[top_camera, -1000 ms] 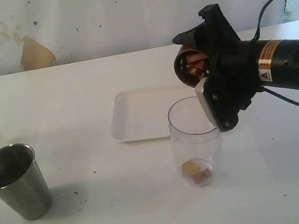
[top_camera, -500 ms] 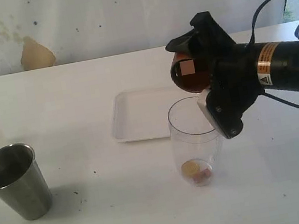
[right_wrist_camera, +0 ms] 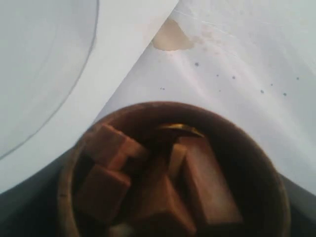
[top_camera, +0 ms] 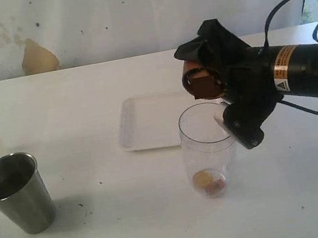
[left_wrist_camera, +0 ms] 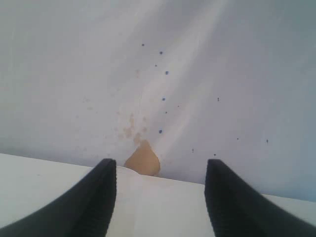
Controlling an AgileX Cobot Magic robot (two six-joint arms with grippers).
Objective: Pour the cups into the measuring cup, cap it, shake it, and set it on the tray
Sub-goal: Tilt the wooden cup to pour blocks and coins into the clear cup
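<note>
Our right claw grips the wood cup, with one finger over it and one under it. The wood cup is up in the air and tipped on its side. Its mouth is just over the rim of the clear cup. In the right wrist view we see brown blocks packed inside the wood cup.

The clear cup stands upright on the table, right below the claw. A few small bits lie at its bottom. One is round and yellow, and the others are pinkish brown.

The tray lies flat just behind the clear cup. We cannot tell if the two touch. The steel cup stands upright, well apart from them, at the left of the table.

Our left claw shows only in its own view. Its two black fingers stand apart and grip nothing. It faces a white wall with a tan patch.
</note>
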